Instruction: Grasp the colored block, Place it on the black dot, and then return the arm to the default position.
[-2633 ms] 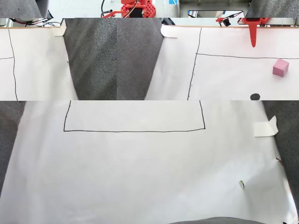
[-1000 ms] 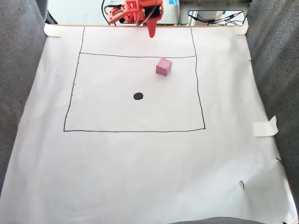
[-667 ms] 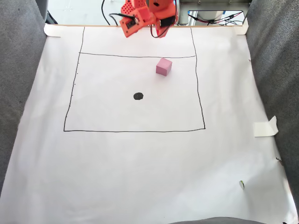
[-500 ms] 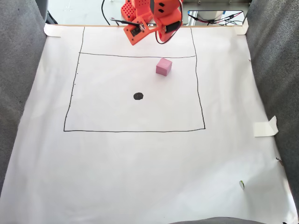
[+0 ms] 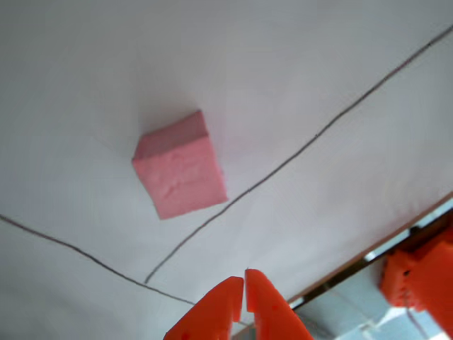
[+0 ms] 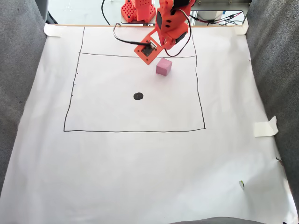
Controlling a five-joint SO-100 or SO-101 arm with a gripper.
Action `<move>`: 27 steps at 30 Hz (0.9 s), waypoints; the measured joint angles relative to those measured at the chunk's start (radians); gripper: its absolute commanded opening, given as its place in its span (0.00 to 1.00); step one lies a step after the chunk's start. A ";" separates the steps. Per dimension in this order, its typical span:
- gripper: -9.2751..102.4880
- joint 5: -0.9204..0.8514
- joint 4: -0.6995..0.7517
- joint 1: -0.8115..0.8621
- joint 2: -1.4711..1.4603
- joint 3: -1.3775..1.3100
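The colored block [image 6: 163,66] is a pink cube resting on white paper inside the drawn rectangle, near its back right. In the other view the block [image 5: 180,166] lies alone on the paper, up and left of my gripper [image 5: 244,280]. The two orange pointed fingers [image 5: 212,312] meet at their tips with nothing between them. The black dot [image 6: 138,96] sits bare near the rectangle's middle, down and left of the block in the fixed view. The orange arm [image 6: 170,23] leans in from the back edge, its head just behind the block and apart from it.
Thin black lines [image 6: 135,130] form a rectangle on the white paper [image 6: 140,177]. Grey fabric [image 6: 18,93] flanks both sides. A piece of tape [image 6: 265,127] sticks up at the right edge. The arm's base [image 6: 138,9] and cables stand at the back.
The arm has swung out from the back edge and moved to the right over the paper toward the pink block. Block and dot have not moved.
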 measured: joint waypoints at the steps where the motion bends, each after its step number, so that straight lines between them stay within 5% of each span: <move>1: 0.08 -0.028 0.006 0.000 0.000 -0.011; 27: 0.08 -0.380 -0.167 0.031 -0.069 -0.026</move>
